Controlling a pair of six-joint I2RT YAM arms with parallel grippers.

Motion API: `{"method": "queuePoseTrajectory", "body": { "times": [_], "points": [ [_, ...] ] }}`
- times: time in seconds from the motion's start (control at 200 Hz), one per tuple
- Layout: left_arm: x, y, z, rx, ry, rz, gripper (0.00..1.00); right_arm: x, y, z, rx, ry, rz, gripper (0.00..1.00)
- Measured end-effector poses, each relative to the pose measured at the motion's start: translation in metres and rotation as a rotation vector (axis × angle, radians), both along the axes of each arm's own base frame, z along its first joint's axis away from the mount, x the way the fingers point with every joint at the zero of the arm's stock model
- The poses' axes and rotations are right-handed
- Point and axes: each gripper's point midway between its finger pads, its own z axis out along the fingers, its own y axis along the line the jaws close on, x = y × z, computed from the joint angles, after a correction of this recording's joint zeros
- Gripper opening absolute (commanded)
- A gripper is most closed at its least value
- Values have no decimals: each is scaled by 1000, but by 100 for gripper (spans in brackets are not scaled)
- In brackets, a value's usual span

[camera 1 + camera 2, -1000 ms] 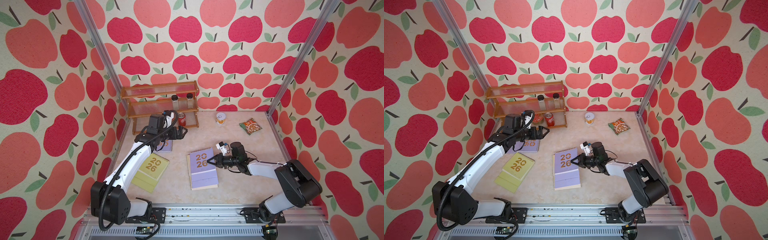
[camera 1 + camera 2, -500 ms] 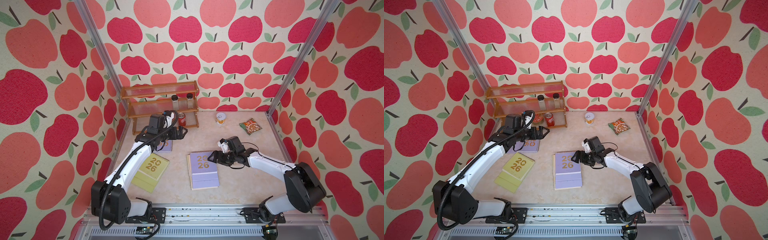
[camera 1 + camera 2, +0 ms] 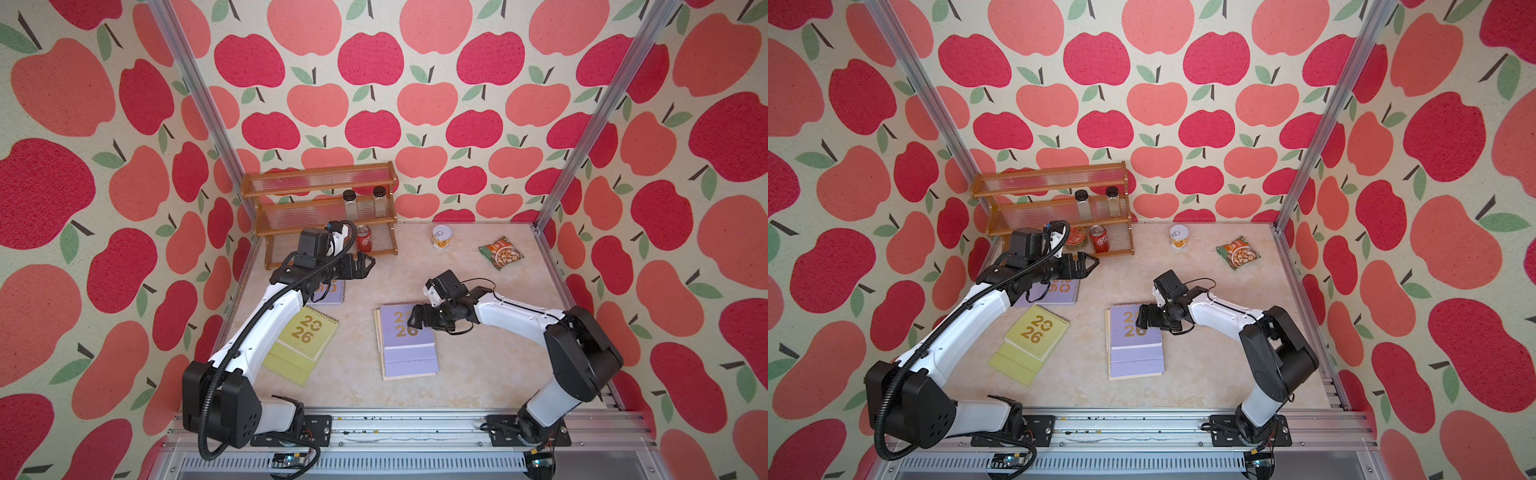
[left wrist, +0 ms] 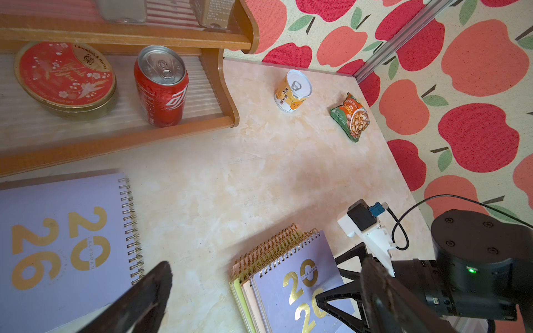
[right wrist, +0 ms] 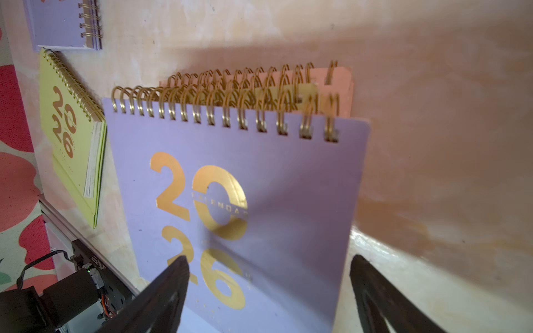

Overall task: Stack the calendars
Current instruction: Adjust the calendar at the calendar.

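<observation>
Centrally, on the marble-look table [image 3: 478,374], a stack of calendars [image 3: 407,345] was seen, lilac on top, with pink and yellow-green edges showing beneath. The right gripper [image 3: 414,319] was held above its gold numerals, jaws spread wide, nothing gripped. Bare tabletop was left to the stack's right and front. A yellow-green calendar [image 3: 305,338] lay apart to the left. Another lilac calendar [image 3: 332,293] was partly hidden under the left arm, beside the wooden rack [image 3: 320,183]. The left gripper [image 3: 368,266] was held before the rack, wide open and empty. A red soda can [image 3: 364,240] and a round tin [image 4: 65,75] marked "Cavendish & Harvey" were shelved. A yellow can [image 3: 439,237] and a green snack packet [image 3: 500,252] were placed near the back wall. "20 26 CALENDAR" was printed on the covers.
</observation>
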Motion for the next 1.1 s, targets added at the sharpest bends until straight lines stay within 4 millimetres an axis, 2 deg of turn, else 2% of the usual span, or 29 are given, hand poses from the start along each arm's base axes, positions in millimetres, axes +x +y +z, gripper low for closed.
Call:
{"method": "queuePoseTrajectory", "body": {
  "times": [0.69, 0.925, 1.1],
  "points": [
    [0, 0, 0, 2, -1, -2, 99, 0, 21, 1, 4, -12, 49, 91],
    [0, 0, 0, 2, -2, -2, 99, 3, 17, 1, -15, -16, 44, 91],
    [0, 0, 0, 2, -1, -2, 100, 15, 3, 0, -27, -23, 18, 91]
  ]
}}
